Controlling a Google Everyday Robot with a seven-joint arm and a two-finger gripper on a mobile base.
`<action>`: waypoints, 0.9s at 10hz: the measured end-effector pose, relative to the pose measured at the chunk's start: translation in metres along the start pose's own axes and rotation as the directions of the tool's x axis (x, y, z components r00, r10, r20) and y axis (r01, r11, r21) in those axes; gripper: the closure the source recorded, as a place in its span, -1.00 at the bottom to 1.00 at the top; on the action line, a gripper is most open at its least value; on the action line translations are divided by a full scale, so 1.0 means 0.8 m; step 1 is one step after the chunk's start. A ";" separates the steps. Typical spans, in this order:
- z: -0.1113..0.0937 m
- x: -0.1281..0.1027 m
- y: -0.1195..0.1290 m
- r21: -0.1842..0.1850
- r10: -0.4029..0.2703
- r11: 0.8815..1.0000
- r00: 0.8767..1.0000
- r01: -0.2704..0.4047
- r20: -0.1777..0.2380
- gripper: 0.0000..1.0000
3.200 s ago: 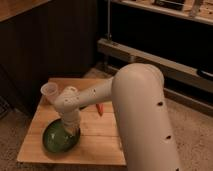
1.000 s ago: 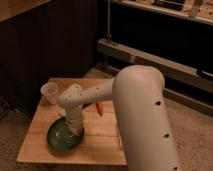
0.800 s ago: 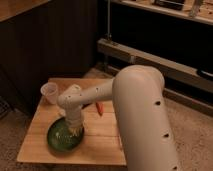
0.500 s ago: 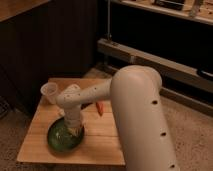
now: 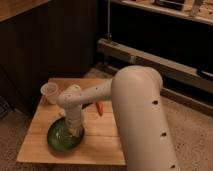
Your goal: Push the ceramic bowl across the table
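The ceramic bowl (image 5: 61, 138), round, shallow and glossy dark green with a paler centre, sits near the front left of the low wooden table (image 5: 102, 145). My white arm reaches down from the right. My gripper (image 5: 75, 131) is at the bowl's right inner side, its tip down in or on the bowl. The arm's wrist hides the bowl's back rim.
A small translucent plastic cup (image 5: 50, 92) stands at the table's back left. A small orange-red object (image 5: 99, 108) lies on the table right of the arm. A dark wooden wall is behind, a metal shelf frame (image 5: 150, 57) at the right, carpet around the table.
Over the earlier frames the bowl shifted slightly toward the right with the gripper on it. In the last half second little has moved.
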State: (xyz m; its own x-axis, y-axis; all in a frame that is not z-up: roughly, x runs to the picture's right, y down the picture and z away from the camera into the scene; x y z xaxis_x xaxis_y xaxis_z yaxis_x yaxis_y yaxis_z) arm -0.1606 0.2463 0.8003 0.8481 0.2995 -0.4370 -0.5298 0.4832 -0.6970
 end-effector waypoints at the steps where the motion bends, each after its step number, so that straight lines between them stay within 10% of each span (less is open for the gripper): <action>1: 0.000 0.002 -0.002 -0.002 0.005 1.000 1.000 -0.005 0.001 0.83; 9: 0.005 0.005 0.010 -0.024 -0.020 1.000 0.999 0.019 -0.034 0.83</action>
State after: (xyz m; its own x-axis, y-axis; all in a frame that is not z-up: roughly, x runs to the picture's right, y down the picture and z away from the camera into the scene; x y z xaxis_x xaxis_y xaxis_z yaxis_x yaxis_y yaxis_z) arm -0.1610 0.2545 0.7950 0.8579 0.2615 -0.4423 -0.5135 0.4687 -0.7188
